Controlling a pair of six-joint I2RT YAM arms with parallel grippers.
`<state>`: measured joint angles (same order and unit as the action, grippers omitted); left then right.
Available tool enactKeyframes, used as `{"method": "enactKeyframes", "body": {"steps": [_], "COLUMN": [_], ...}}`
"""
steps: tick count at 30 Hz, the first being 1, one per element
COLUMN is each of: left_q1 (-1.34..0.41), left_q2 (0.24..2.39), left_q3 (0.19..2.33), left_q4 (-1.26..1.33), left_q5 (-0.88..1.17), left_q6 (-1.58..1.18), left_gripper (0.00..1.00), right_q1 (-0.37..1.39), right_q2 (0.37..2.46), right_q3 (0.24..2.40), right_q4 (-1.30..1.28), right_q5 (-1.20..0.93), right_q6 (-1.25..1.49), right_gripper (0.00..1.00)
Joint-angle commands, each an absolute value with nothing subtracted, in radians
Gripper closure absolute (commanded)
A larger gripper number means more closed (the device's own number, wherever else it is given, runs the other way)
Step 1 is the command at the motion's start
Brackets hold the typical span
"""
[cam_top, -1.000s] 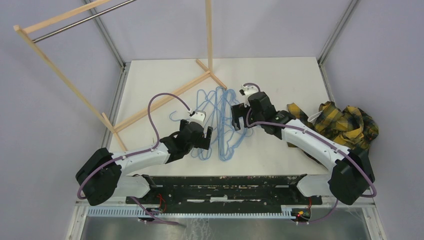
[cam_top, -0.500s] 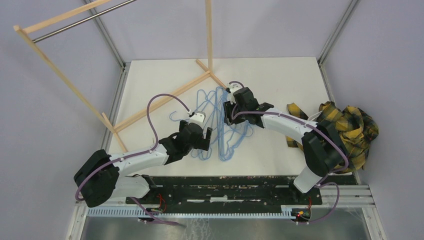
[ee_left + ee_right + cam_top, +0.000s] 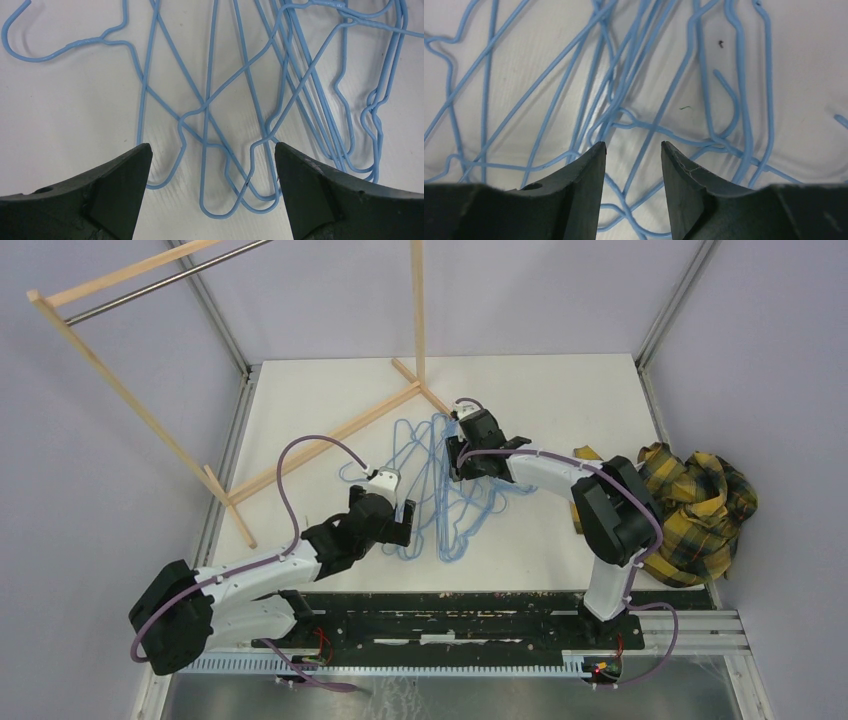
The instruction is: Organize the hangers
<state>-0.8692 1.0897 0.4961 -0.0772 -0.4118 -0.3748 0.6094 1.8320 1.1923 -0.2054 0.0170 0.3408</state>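
Observation:
Several light-blue wire hangers lie tangled in a flat pile on the white table, mid-centre. My left gripper is at the pile's near-left edge, wide open and empty. In the left wrist view it is low over the looped ends of the hangers. My right gripper is over the pile's far-right part. In the right wrist view it is narrowly open, with hanger wires running under and between the fingertips; it holds nothing.
A wooden rack with a metal rod stands tilted at the back left; its base bars lie on the table just beside the pile. A yellow plaid cloth is heaped at the right edge.
My right arm has swung left and folded, lowering its gripper over the pile's far-right part. My left arm has drawn back slightly toward the near left.

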Motion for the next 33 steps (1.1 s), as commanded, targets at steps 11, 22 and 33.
{"method": "enactKeyframes", "body": {"steps": [11,22,33], "left_q1": [-0.88,-0.925,-0.956], "left_q2": [1.14,1.181,1.287], "left_q3": [0.533,0.585,0.649], "left_q4": [-0.053,-0.054,-0.011], "left_q5": [-0.415,-0.428,-0.476], "left_q6": [-0.365,-0.343,-0.301], "left_gripper": [0.01,0.01,0.01], "right_q1": [0.531,0.506,0.491], "right_q2": [1.976,1.979,1.852], "right_q3": [1.315,1.299,1.282], "right_q4": [-0.159,-0.147,-0.172], "right_q5": [-0.064,-0.094,-0.146], "right_q6": [0.374,0.4,0.411], "right_gripper": [0.57,0.88,0.91]}}
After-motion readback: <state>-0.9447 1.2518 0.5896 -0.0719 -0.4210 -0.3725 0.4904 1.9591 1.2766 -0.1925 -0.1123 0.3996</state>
